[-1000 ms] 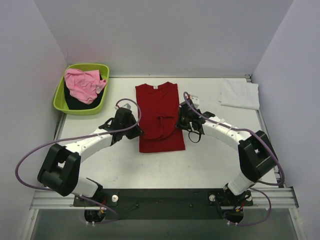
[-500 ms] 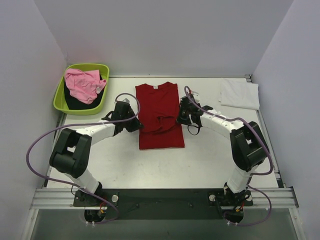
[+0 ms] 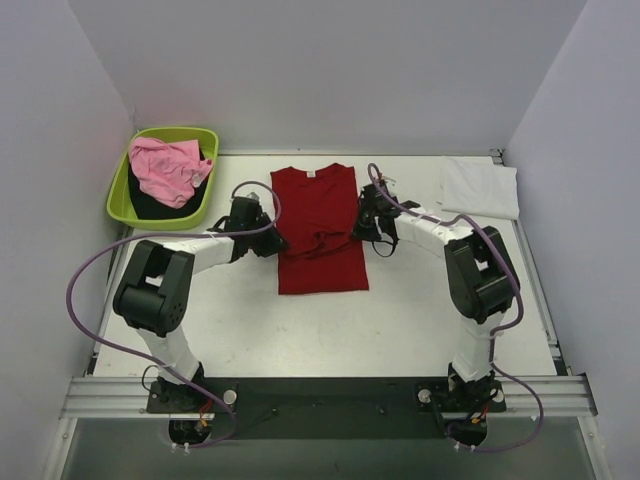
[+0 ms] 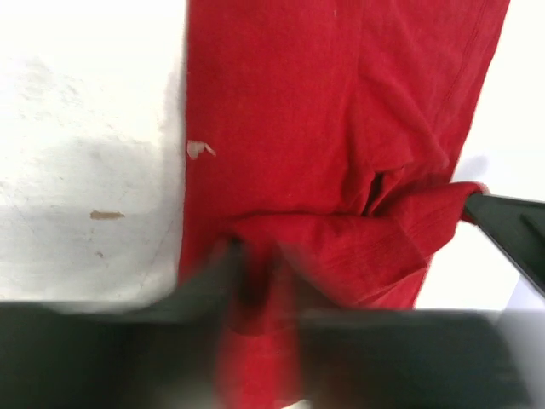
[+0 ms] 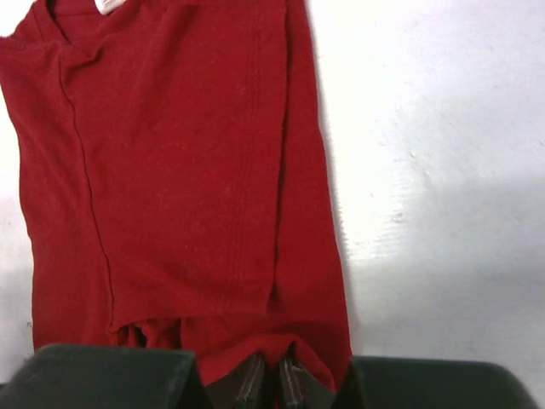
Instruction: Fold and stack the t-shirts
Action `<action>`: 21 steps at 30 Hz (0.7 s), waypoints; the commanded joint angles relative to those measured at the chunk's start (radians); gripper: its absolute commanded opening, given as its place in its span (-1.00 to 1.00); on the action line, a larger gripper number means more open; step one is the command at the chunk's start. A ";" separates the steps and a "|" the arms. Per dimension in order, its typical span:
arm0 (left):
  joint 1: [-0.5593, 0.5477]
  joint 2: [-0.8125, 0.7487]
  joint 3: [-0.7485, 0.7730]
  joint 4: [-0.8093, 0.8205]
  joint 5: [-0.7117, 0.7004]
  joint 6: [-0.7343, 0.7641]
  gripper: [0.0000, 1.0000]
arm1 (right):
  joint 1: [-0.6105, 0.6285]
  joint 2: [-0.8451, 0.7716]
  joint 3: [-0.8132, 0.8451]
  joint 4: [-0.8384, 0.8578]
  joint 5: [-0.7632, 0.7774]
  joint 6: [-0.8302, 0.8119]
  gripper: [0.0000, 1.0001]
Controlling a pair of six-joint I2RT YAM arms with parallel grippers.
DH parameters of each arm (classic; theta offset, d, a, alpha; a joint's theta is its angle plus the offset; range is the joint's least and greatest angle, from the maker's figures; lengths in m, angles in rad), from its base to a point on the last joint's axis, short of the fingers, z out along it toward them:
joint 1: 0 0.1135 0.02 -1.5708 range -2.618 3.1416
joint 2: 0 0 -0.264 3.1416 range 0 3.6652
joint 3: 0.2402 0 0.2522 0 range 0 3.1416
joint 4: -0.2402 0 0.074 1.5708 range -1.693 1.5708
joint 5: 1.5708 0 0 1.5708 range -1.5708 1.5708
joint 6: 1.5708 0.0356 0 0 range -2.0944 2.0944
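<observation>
While the lime-green tub [image 3: 118, 190] at the table's [image 3: 420, 300] far-left corner holds the pink t-shirt [image 3: 165, 168] over the black t-shirt [image 3: 150, 205], the left gripper [image 3: 268, 240], its blurred jaws unreadable, meets the flat deep red t-shirt [image 3: 320, 225], the right gripper [image 5: 272, 375] pinches its opposite edge, and the white t-shirt [image 3: 480, 187] lies far right.

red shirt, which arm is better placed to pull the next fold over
Probably right: the right claw is pinched shut on the edge of the red shirt. The left claw is at the opposite edge, but its grip is too blurred to tell.
</observation>
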 commanded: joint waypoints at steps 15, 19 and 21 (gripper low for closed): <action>0.073 -0.312 -0.063 0.082 -0.028 -0.041 0.85 | 0.028 -0.125 0.056 0.011 0.068 -0.079 0.47; -0.005 -0.427 -0.167 0.068 -0.063 -0.036 0.85 | 0.092 -0.188 0.015 -0.045 0.057 -0.095 0.74; -0.054 -0.470 -0.221 0.118 -0.062 -0.051 0.86 | 0.117 -0.209 -0.008 -0.050 0.009 -0.086 1.00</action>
